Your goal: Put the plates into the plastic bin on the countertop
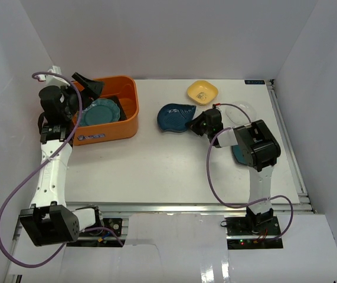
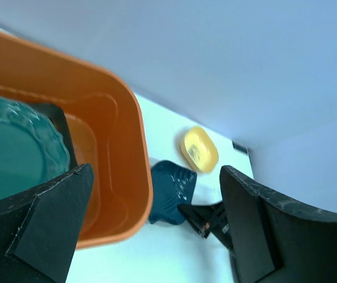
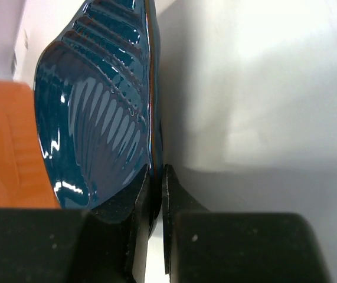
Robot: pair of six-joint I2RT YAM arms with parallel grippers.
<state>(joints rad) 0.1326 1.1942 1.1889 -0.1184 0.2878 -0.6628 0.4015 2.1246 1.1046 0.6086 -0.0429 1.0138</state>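
Walls: white panels are standing beyond and to either side of both grippers.
Countertop: the white countertop is spreading out beneath both arms. A metal rail is running along its edge, outboard of the right gripper.
Plastic bin: the orange plastic bin is sitting on the countertop directly under the left gripper, well apart from the right gripper. A white label is showing on its near side.
Bin contents: a round scalloped teal plate is lying inside, just below the left fingertips. It is resting on a dark dish whose corners are peeking out.
Leaf plate: the teal leaf-shaped plate is lying between the bin and the right gripper, outside the bin.
Rounded-square plate: a teal rounded-square plate is showing partly from under the right forearm, behind that gripper.
Clear dish: a small clear-white dish is sitting just outboard of the right gripper.
Yellow dish: a small yellow dish is sitting just beyond the right fingertips.
Left gripper: hovering over the bin's far end, fingers spread wide, nothing between them.
Right gripper: clamping the leaf plate's near rim. Whether the plate is lifting off the surface, cannot tell.
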